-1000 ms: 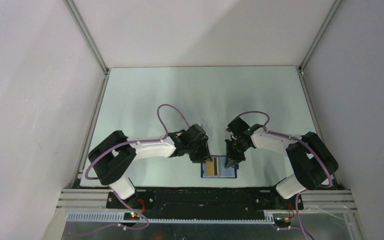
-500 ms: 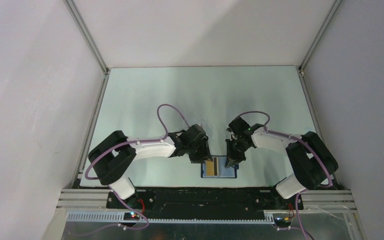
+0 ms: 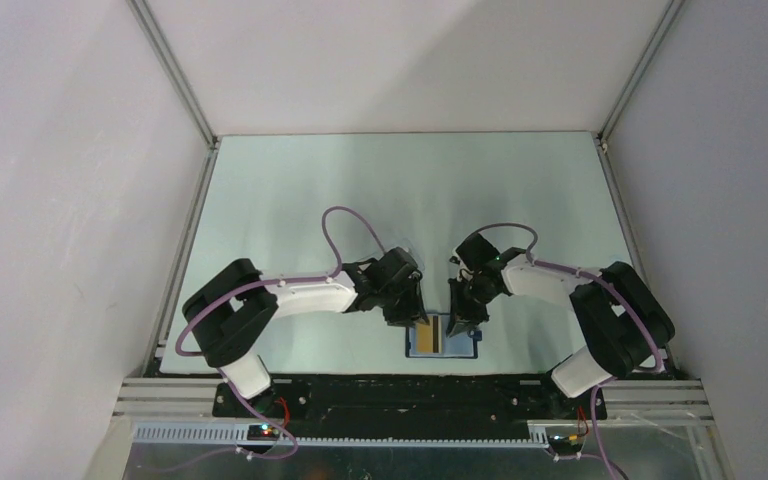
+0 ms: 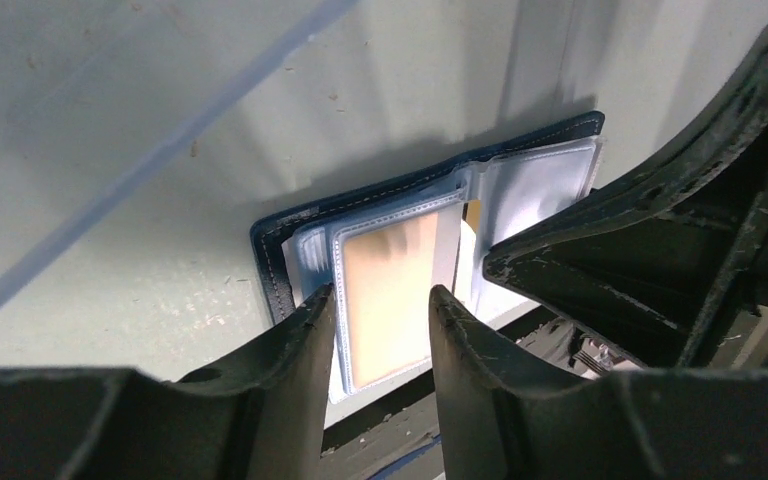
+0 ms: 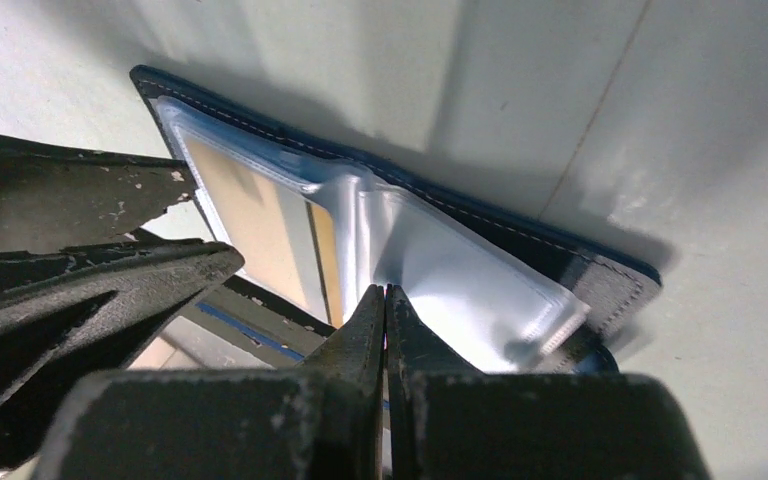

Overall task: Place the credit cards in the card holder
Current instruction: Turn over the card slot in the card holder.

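**Both claws over the open card holder at the near bench edge**

The left claw (image 4: 380, 325) is released. Its two fingers (image 4: 290, 345) stand apart, and a gold-tan credit card (image 4: 390, 285) shows through the gap between them. The right claw (image 5: 385, 300) is clenched, its fingers pressed together with no gap showing. Its tip meets the clear sleeves (image 5: 460, 290) close to the fold of the card holder (image 5: 600, 285). Whether a sleeve is nipped between the fingers cannot be told.

The credit card lies flat inside one of those clear sleeves, on the left half of the holder. A narrow tan strip (image 5: 326, 262) shows just beside it, towards the fold. Whether that is a second card cannot be told. The sleeves on the right half look see-through, with nothing tan in them.

The card holder is dark navy with pale stitching along its rim, and it lies open and flat on the bench (image 3: 360, 200). In the top view it sits at the bench's near edge, between the two arms. The left claw is over its left far corner and the right claw over its right far part. The two claws are close together but apart.
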